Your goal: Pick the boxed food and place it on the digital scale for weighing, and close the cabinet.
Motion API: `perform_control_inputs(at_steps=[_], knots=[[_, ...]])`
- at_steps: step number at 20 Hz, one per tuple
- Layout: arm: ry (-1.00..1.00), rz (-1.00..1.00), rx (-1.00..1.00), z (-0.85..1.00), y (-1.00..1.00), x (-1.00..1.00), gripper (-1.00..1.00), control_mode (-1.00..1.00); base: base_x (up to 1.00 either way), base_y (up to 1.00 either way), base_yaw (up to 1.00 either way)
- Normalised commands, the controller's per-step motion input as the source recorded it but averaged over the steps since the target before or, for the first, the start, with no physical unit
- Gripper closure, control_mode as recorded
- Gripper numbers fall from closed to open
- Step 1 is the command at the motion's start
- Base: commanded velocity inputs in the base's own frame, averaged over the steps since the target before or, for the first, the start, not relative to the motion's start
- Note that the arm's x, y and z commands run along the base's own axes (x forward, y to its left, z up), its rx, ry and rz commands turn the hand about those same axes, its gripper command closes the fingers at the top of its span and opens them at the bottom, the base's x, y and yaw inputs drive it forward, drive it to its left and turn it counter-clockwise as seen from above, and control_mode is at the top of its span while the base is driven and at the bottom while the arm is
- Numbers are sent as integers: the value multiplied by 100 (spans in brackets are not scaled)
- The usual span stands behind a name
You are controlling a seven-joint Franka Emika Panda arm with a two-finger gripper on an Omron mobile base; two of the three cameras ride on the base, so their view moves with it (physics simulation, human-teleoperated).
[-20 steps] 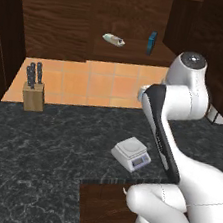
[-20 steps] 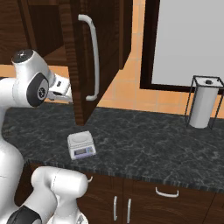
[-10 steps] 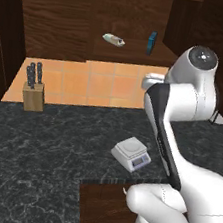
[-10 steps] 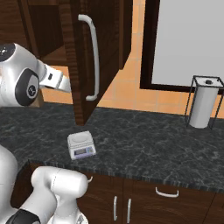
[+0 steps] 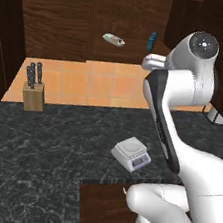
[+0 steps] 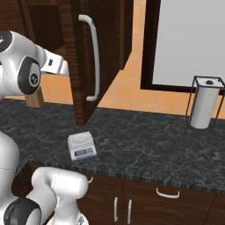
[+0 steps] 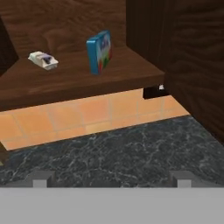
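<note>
Hand view: the thin blue box with red print (image 7: 99,51) stands on the dark wood cabinet shelf (image 7: 65,83), not grabbed yet. The claw (image 7: 109,179) is open wide. Next it must reach up to the box.

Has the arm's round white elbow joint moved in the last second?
Yes. In the left base view the round white elbow joint has swung right and up, toward the open dark brown cabinet's door, measured against the fixed tan knife block.
</note>
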Motion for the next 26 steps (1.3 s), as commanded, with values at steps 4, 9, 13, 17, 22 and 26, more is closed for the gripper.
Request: perform_control_inputs(at_steps=[4, 9, 13, 17, 22, 26], knots=[[-5, 0, -4, 30, 0, 58, -100, -100, 0, 0, 0], [1, 0, -2, 12, 0, 65, -100, -100, 0, 0, 0], [1, 0, 0, 0, 0, 75, -100, -100, 0, 0, 0], [1, 0, 0, 0, -1, 64, -100, -100, 0, 0, 0], [3, -3, 0, 0, -10, 53, -100, -100, 0, 0, 0], [2, -4, 0, 0, -9, 52, -100, -100, 0, 0, 0]])
